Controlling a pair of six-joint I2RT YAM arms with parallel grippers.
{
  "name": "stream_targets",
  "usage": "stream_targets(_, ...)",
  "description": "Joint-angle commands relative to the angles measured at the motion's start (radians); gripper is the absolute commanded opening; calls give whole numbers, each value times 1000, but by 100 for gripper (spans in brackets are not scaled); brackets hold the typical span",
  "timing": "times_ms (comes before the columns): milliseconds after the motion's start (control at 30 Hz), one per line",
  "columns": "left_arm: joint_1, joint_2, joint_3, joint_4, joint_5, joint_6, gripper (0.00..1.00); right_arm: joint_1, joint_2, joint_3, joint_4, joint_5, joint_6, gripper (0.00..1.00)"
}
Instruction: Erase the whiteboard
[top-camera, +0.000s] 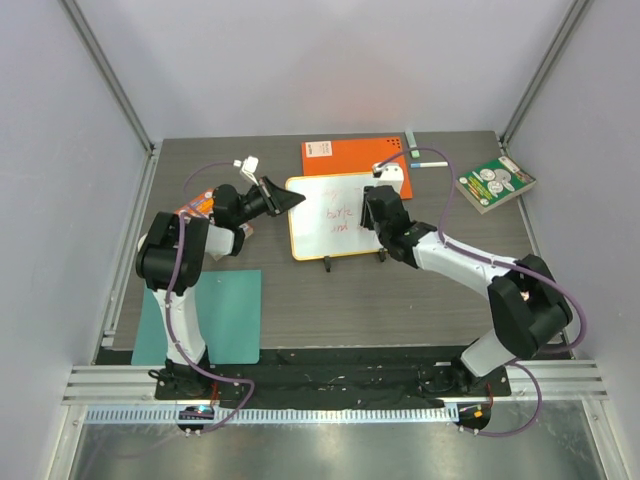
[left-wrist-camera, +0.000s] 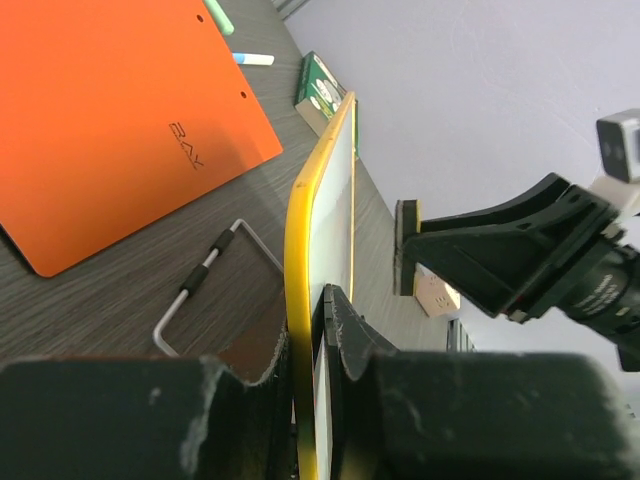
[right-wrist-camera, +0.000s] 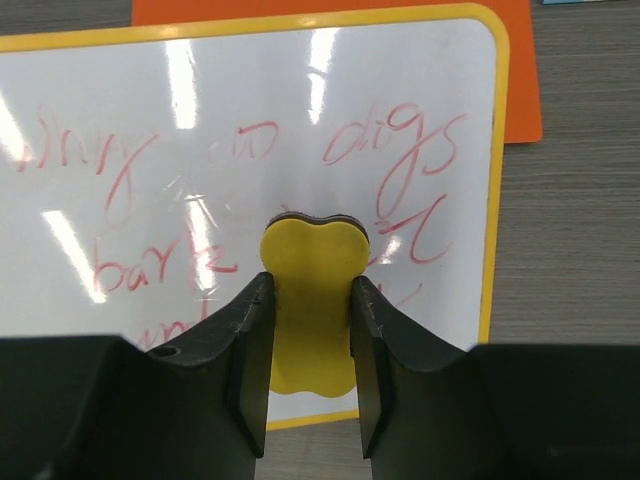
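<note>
The whiteboard (top-camera: 325, 205) stands mid-frame on the desk (top-camera: 400, 300), its red handwriting unerased. The left end effector (left-wrist-camera: 310, 340) is clamped on its yellow left rim. The right end effector (right-wrist-camera: 310, 290) pinches a yellow eraser (right-wrist-camera: 312, 250) over the writing. Hard strokes far from that one-edge grip could twist the board loose.

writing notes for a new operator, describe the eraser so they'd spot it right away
Find the whiteboard with red handwriting, mid-table, next to the orange book. Over its right part, the right gripper pinches the eraser. It is a small solid-yellow, peanut-shaped pad, unlike the board's thin yellow rim.
</note>
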Motion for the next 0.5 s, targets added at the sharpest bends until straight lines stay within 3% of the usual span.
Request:
stream_targets(0, 10, -12, -4, -31, -1, 90, 0, -5, 41, -81, 284, 113, -88, 1)
stream_targets(267, 10, -3, 19, -65, 31, 90, 0, 41, 152, -83, 448, 40, -205, 1)
stream_targets(333, 6, 3, 30, -67, 48, 80, 0, 80, 170, -119, 557, -26, -250, 1)
stream_targets(467, 2, 3, 45, -65, 68, 72, 0, 113, 232, -78, 581, -148, -233, 1)
